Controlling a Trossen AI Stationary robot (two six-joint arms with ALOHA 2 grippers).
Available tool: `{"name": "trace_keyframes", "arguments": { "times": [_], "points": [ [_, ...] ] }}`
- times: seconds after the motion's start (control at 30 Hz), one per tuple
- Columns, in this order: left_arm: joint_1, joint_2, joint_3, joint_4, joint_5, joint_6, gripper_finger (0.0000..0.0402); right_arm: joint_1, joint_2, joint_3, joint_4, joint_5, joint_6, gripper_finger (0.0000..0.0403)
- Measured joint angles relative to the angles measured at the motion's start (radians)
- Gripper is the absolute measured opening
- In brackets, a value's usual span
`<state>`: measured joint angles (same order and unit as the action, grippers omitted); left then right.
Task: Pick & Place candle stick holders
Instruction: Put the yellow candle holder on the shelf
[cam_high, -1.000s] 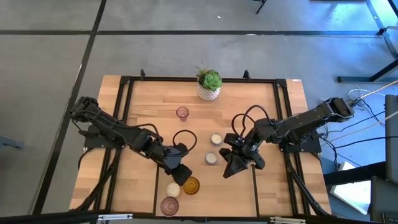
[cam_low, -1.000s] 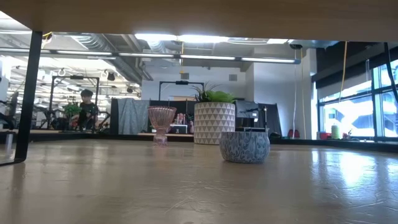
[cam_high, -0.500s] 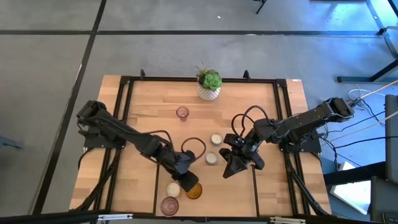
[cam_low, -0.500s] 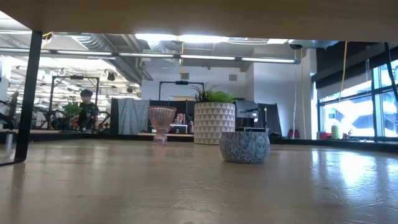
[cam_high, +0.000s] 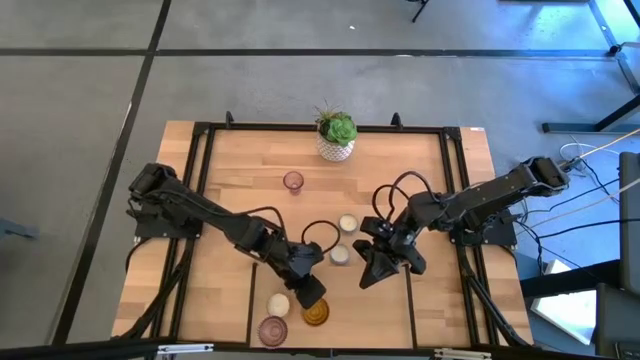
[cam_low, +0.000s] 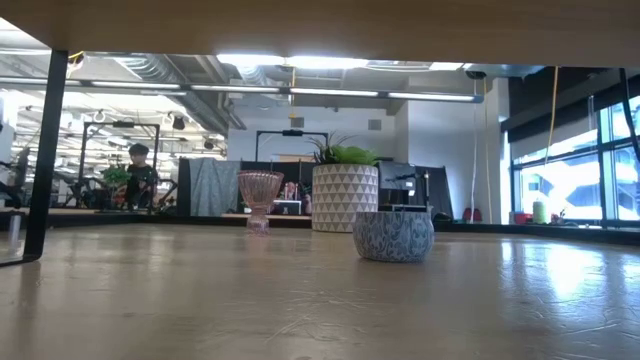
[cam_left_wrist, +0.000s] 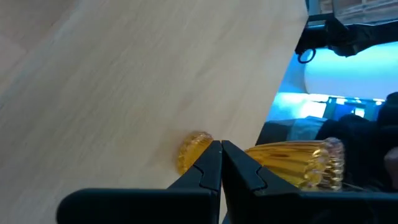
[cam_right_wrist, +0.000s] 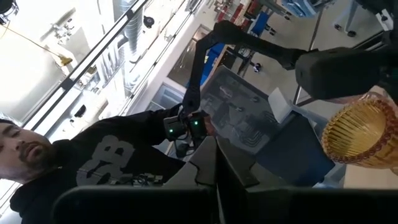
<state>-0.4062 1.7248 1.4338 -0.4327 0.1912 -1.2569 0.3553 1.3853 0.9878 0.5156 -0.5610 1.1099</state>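
An amber glass holder (cam_high: 316, 314) stands near the table's near edge; in the left wrist view (cam_left_wrist: 292, 163) its foot rests on the wood. My left gripper (cam_high: 311, 296) is shut, right at this holder. A cream holder (cam_high: 278, 304) and a pink glass one (cam_high: 272, 330) stand to its left. Two more cream holders (cam_high: 348, 224) (cam_high: 340, 254) stand mid-table, and a pink glass one (cam_high: 293, 181) stands farther back. My right gripper (cam_high: 370, 274) is shut and empty, to the right of the nearer mid-table cream holder. My left gripper has its shut fingertips (cam_left_wrist: 211, 155) against the amber holder, between its foot (cam_left_wrist: 191, 151) and its ribbed bowl (cam_left_wrist: 283, 163). The fingers come at it slanting down from the table's far left. The fingertips hide the exact spot. The holder stands upright on the table.
A green plant in a white patterned pot (cam_high: 336, 138) stands at the far edge's middle. A black frame (cam_high: 200, 180) runs round the tabletop. A person in a dark shirt (cam_right_wrist: 93, 162) shows beyond the table in the right wrist view. Bare wood lies at the far left and far right.
My left gripper has moved toward the table's right and near edges. The amber holder has slid along the table with it, upright, a little toward the near edge and away from the cream holder beside it.
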Motion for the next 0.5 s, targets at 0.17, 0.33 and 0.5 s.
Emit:
{"name": "trace_keyframes", "arguments": {
  "times": [0.17,0.33,0.5],
  "points": [
    [0.010,0.000,0.021,-0.005,0.027,0.007,0.0002,0.008,0.000,0.000,0.000,0.000,0.000,0.0003],
    [0.003,0.000,0.022,-0.012,0.074,0.006,0.0002,0.019,0.000,0.000,0.000,0.000,-0.001,0.0003],
    [-0.005,0.000,0.022,-0.011,0.091,-0.002,0.0002,0.019,0.000,0.000,0.000,0.000,-0.001,0.0003]
  ]
}}
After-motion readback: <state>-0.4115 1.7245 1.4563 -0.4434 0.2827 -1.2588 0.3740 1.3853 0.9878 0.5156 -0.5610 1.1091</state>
